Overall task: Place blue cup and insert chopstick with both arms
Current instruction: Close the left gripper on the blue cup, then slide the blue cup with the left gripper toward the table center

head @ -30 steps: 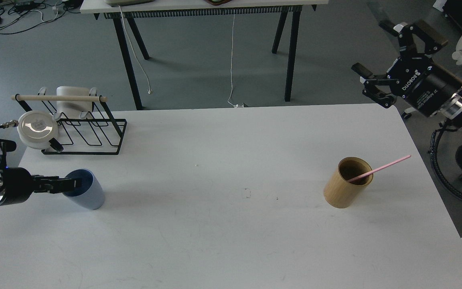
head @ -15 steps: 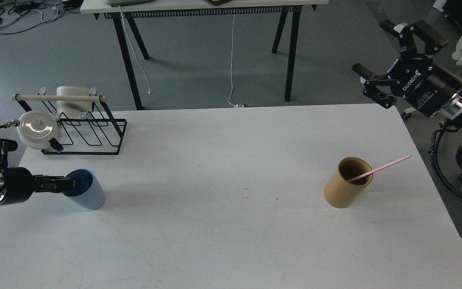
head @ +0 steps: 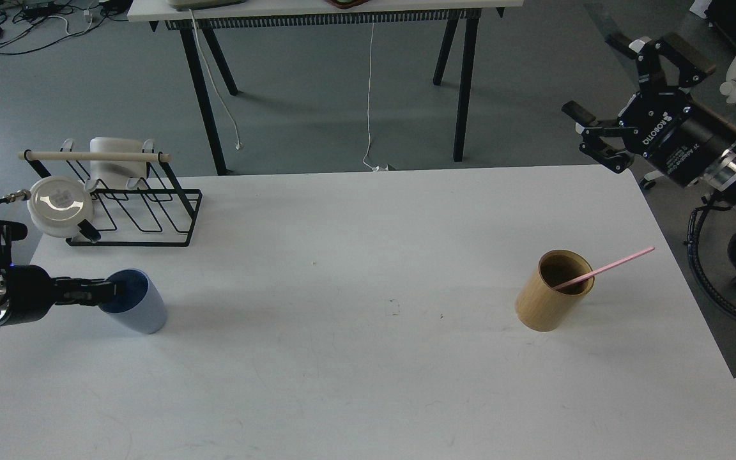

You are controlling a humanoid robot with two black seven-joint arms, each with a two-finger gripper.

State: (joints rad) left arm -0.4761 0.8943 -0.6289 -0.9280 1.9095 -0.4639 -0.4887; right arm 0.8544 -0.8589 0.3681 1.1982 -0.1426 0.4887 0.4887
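The blue cup (head: 143, 308) stands near the left edge of the white table (head: 368, 211), its mouth tilted toward my left arm. My left gripper (head: 111, 292) reaches in from the left with its tips at the cup's near rim. It is seen as one dark bar, so its fingers cannot be told apart. A bamboo holder (head: 542, 305) stands at the right with one pink chopstick (head: 617, 262) leaning out of it to the right. My right gripper (head: 600, 78) is open and empty, raised beyond the table's far right corner.
A black wire rack (head: 151, 214) with a wooden bar stands at the back left. It holds a white round dish (head: 60, 206) and a white cup (head: 117, 163). A second table (head: 329, 7) with black legs stands behind.
My left gripper has drawn back slightly to the left at the cup's rim. The cup has not moved. The right gripper has barely shifted.
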